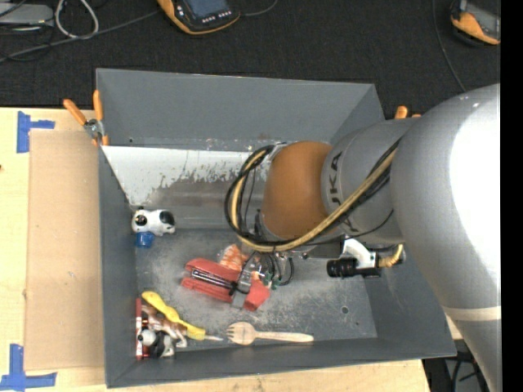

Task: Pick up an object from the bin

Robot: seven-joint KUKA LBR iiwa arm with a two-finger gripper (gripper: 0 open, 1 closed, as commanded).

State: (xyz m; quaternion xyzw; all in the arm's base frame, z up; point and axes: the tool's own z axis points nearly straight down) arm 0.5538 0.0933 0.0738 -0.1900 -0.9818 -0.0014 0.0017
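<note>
While one grey bin point(114, 219) takes up most of the view, one arm point(441, 211), lettered "KA" where readable, has its hand point(249, 282) low over one flat red thing point(204, 278) mid-floor. Whether the hand is apart or together, I cannot tell. One wooden fork point(270, 334), one yellow piece point(167, 311), one black-and-white toy point(153, 221) and one orange bit point(232, 256) lie around.
</note>
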